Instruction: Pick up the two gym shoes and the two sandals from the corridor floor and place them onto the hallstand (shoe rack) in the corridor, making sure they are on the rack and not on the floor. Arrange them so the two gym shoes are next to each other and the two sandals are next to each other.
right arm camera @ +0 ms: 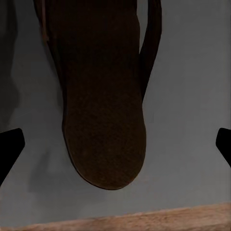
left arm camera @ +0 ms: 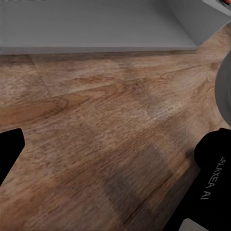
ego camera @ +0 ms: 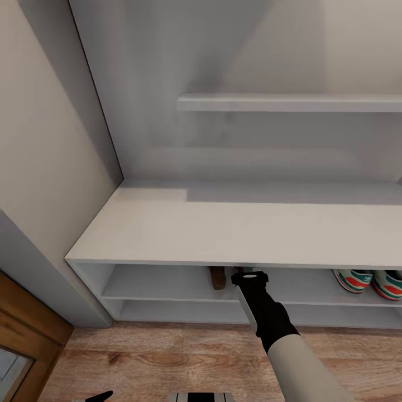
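Observation:
The hallstand (ego camera: pixel 223 229) fills the head view, and my right arm (ego camera: pixel 268 312) reaches into its upper low bay under the flat top. A dark brown sandal (right arm camera: pixel 103 120) lies flat on the grey shelf (right arm camera: pixel 192 96), in line with my right gripper (right arm camera: pixel 115 144), whose fingertips (right arm camera: pixel 9 149) stand wide apart and clear of it. A brown sandal (ego camera: pixel 218 277) shows just left of my wrist. The two gym shoes (ego camera: pixel 353 279) (ego camera: pixel 388 283) sit side by side further right on the same shelf. My left gripper (left arm camera: pixel 110 154) hangs open over the corridor floor (left arm camera: pixel 106 120).
A beige wall (ego camera: pixel 44 139) closes off the left side, with a wooden door (ego camera: pixel 22 335) at the lower left. A floating shelf (ego camera: pixel 290 103) juts from the back panel. The hallstand's base (left arm camera: pixel 96 29) borders the floor in the left wrist view.

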